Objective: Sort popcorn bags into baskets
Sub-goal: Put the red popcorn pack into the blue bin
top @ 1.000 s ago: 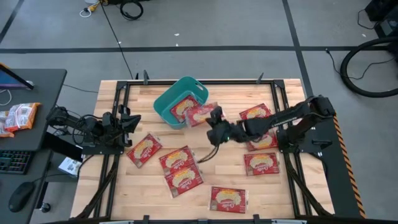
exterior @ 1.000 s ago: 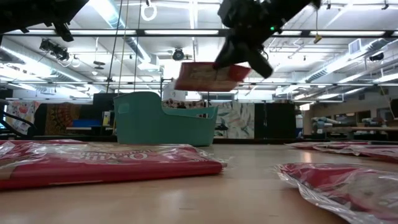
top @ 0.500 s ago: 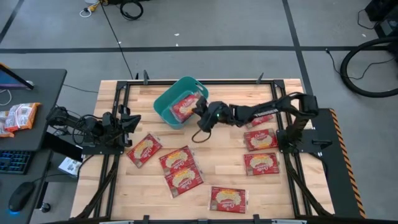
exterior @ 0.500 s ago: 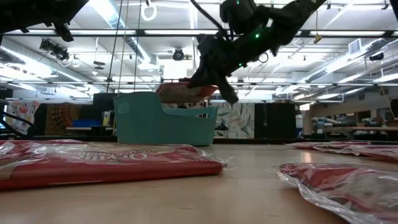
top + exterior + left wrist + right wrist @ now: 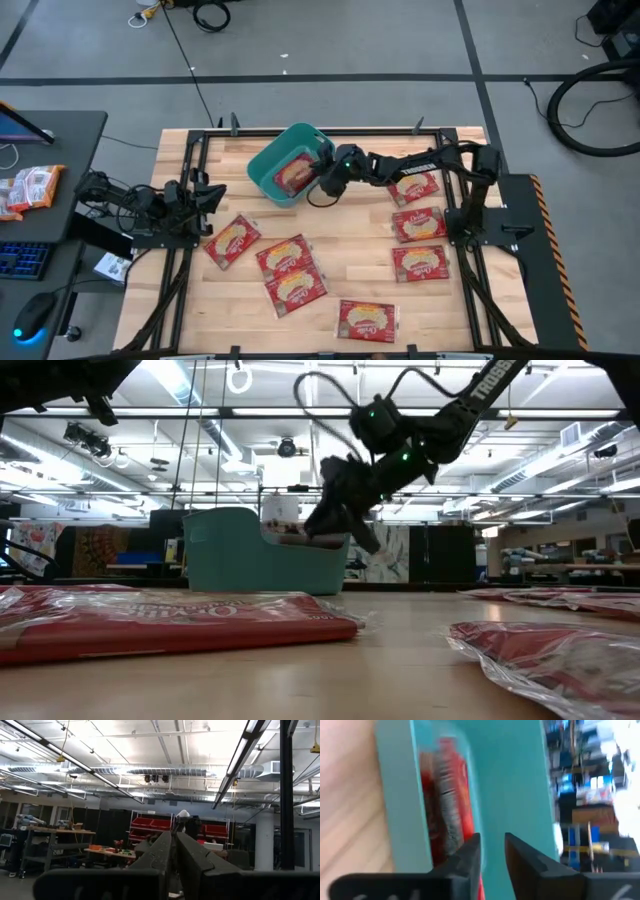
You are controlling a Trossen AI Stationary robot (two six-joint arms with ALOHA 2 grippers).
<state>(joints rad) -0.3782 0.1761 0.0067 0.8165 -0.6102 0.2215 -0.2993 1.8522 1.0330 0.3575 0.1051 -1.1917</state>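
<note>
Right gripper (image 5: 322, 177) hangs over the teal basket (image 5: 262, 169) rim, jaws nearly closed, grip unclear. Popcorn bags (image 5: 292, 286): two in basket, rest flat on surface (image 5: 350, 270). Judged light, limp, slick film; pinch an edge. Left gripper (image 5: 213, 193) parked, jaws closed

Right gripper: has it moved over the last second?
Yes. The right gripper has travelled left across the table in the high view, from beside the basket to over its right rim, carrying its popcorn bag in.
</note>
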